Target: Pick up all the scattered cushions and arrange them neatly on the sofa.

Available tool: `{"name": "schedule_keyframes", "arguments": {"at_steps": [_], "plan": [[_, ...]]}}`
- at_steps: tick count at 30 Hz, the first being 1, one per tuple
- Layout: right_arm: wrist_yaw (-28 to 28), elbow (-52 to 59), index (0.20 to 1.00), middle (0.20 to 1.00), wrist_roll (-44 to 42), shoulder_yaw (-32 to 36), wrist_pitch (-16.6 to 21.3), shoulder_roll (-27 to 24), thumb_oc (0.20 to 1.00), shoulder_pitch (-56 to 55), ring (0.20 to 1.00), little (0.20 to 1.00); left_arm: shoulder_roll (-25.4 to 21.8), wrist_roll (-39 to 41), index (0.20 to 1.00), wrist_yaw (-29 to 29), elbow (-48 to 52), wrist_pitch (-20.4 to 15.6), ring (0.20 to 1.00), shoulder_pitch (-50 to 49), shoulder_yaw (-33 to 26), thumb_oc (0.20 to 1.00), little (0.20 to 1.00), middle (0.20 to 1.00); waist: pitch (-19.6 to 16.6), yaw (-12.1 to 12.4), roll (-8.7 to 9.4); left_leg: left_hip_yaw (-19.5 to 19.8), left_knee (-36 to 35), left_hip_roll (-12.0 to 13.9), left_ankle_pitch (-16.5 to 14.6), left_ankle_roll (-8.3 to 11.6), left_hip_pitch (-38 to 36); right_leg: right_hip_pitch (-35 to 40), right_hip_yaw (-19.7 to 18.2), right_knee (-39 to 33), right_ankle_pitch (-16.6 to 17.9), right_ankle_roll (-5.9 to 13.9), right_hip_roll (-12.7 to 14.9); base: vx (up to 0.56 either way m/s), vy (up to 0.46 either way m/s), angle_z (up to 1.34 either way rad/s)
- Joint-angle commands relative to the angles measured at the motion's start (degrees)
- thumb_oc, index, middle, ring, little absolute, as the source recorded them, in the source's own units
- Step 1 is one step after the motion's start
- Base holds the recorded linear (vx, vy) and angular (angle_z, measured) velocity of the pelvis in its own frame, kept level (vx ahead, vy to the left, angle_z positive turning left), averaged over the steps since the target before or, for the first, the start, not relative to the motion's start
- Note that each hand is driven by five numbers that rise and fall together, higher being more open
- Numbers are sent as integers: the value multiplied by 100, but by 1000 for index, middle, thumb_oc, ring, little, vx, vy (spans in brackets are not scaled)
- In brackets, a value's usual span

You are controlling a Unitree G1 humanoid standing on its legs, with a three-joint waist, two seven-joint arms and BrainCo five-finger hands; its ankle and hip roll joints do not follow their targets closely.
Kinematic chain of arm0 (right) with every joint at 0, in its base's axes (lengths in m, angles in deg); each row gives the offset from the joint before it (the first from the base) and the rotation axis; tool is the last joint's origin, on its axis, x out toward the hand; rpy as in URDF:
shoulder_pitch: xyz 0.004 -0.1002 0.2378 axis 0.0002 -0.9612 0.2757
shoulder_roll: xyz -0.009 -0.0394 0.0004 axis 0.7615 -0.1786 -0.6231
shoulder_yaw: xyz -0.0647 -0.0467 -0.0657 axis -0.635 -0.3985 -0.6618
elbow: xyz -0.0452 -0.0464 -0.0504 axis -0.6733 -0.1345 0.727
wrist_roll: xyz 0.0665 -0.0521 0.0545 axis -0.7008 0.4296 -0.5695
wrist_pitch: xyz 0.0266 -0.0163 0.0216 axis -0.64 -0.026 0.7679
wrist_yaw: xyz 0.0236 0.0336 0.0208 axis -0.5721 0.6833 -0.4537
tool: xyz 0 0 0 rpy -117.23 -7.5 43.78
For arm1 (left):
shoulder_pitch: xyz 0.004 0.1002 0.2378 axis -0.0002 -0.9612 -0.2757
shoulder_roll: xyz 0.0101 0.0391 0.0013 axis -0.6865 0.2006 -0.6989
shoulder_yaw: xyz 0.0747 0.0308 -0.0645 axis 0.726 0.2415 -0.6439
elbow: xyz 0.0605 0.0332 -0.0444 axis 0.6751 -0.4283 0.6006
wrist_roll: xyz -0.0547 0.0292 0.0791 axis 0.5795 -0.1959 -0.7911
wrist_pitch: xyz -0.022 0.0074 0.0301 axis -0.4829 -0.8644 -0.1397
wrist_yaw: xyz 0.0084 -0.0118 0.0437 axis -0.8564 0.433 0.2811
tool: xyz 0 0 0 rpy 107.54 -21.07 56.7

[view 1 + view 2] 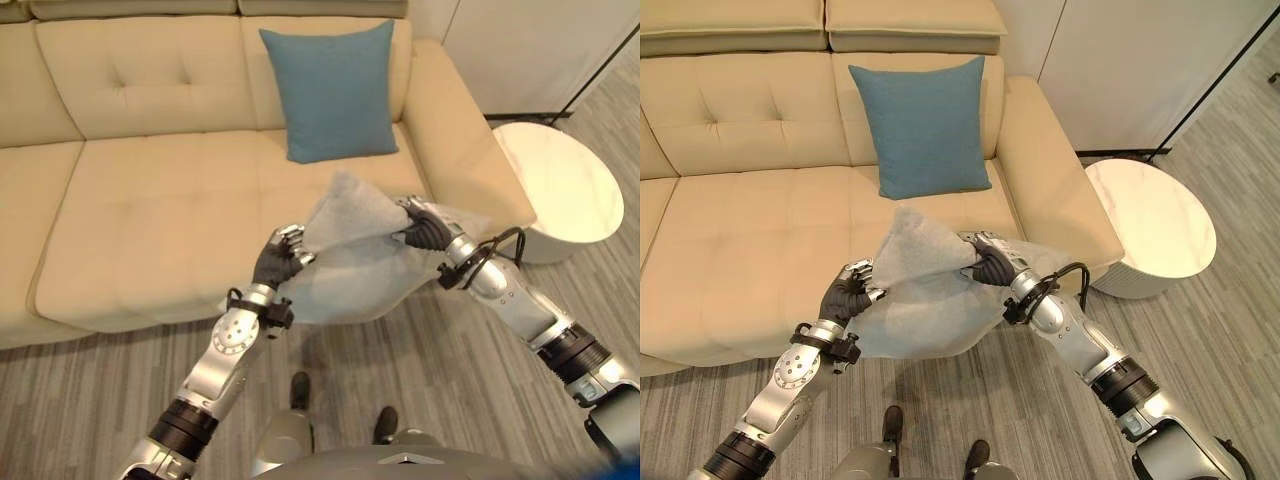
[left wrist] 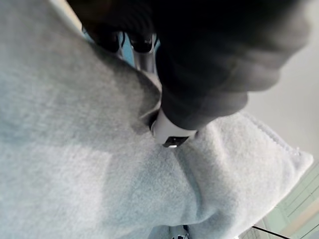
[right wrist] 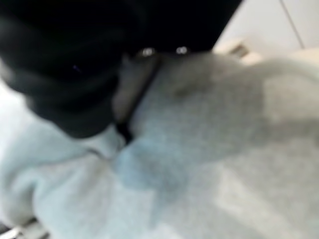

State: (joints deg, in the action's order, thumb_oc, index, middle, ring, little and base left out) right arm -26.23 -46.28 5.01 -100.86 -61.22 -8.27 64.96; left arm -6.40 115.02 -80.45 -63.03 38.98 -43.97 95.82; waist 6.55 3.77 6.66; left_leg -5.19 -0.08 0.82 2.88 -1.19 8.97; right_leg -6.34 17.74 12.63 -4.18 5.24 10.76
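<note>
A light grey fleecy cushion (image 1: 355,255) hangs in the air over the front edge of the beige sofa (image 1: 150,220), held from both sides. My left hand (image 1: 277,257) is shut on its left edge and my right hand (image 1: 425,228) is shut on its right upper edge. In the left wrist view the grey cushion (image 2: 75,159) bunches under my thumb (image 2: 169,132); the right wrist view shows the same cushion (image 3: 214,164) pinched the same way. A teal cushion (image 1: 335,90) leans upright against the sofa's backrest at its right end.
A round white side table (image 1: 560,190) stands on the grey wood floor to the right of the sofa's armrest (image 1: 460,130). The sofa's left and middle seats (image 1: 120,240) are bare. A white wall (image 1: 520,50) rises behind the table.
</note>
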Motion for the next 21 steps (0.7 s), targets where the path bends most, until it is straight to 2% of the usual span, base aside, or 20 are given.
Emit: {"name": "schedule_keyframes", "arguments": {"at_steps": [1,4,6,8,11,13,14,15,16,17,18,20,21], "plan": [[-177,299,200,200,-373,683,364,119,200,216,200,200,-67,-261,200,10,444,-378,200,132,-236,200,200,200,-153,-77,0,130,4,-18,-654,257,-470,-286,-1044,158,75,381,-677,290,190,49],[-157,323,200,200,-498,708,376,-43,200,206,200,200,-3,-306,200,2,400,-377,200,176,-211,200,200,200,-119,-202,-52,496,-217,-222,-564,259,-629,-712,-1268,-323,151,226,-1052,205,83,84],[-113,328,200,200,-491,776,349,-172,200,50,200,200,48,-335,200,25,378,-370,200,231,-187,200,200,200,-93,-359,-90,820,-265,-325,-589,255,-808,-930,-1499,-456,220,225,-1246,279,21,43],[-117,340,200,200,-493,899,353,-319,200,-133,200,200,158,-350,200,144,328,-369,200,296,-35,200,200,200,-68,-477,-65,1170,-171,-508,-715,263,-920,-694,-1695,-644,237,135,-1279,238,-8,126],[-93,399,200,200,-540,1030,378,-448,200,-326,200,200,278,-364,200,193,327,-344,200,240,40,200,200,200,-144,-525,-72,1248,237,-621,-889,393,-913,-407,-1655,-726,283,12,-1217,233,-70,140],[-80,410,200,200,-575,1106,380,-563,200,-439,200,200,307,-356,200,247,366,-303,200,209,97,200,200,200,-191,-608,-75,1018,728,-565,-992,533,-848,-189,-1497,-800,228,-36,-1140,231,-78,91],[-94,399,200,200,-621,1121,359,-644,200,-463,200,200,336,-318,200,262,362,-270,200,226,138,200,200,200,-157,-674,-11,555,1362,-407,-1056,593,-576,-1,-1377,-821,163,-66,-995,151,-49,81],[-94,399,200,200,-622,1121,359,-645,200,-462,200,200,336,-317,200,262,363,-269,200,226,138,200,200,200,-156,-673,-19,554,1426,-398,-1091,594,-544,-5,-1375,-819,160,-67,-1004,102,-31,102],[-102,385,200,200,-652,1119,337,-673,200,-489,200,200,347,-294,200,254,329,-245,200,248,162,200,200,200,-134,-691,36,241,1650,-238,-1083,575,-345,81,-1306,-807,98,-85,-896,46,-12,81],[-108,366,200,200,-666,1138,314,-712,200,-511,200,200,346,-257,200,284,315,-225,200,283,190,200,200,200,-130,-690,71,-89,1731,-37,-1238,505,-147,152,-1222,-790,4,-81,-823,82,-21,61],[-114,361,200,200,-658,1155,286,-729,200,-519,200,200,353,-251,200,298,309,-186,200,298,206,200,200,200,-150,-678,82,-261,1617,103,-1218,460,-64,195,-1152,-772,-51,-80,-802,123,-13,55],[-130,359,200,200,-634,1244,261,-755,200,-587,200,200,340,-271,200,299,263,-149,200,370,214,200,200,200,-203,-651,73,-477,1200,351,-920,486,78,297,-1008,-753,-140,-52,-766,136,14,56],[-129,364,200,200,-633,1251,261,-757,200,-596,200,200,340,-271,200,298,263,-148,200,370,220,200,200,200,-208,-651,78,-476,1166,342,-899,488,66,294,-1004,-750,-143,-52,-759,110,30,39]]}}
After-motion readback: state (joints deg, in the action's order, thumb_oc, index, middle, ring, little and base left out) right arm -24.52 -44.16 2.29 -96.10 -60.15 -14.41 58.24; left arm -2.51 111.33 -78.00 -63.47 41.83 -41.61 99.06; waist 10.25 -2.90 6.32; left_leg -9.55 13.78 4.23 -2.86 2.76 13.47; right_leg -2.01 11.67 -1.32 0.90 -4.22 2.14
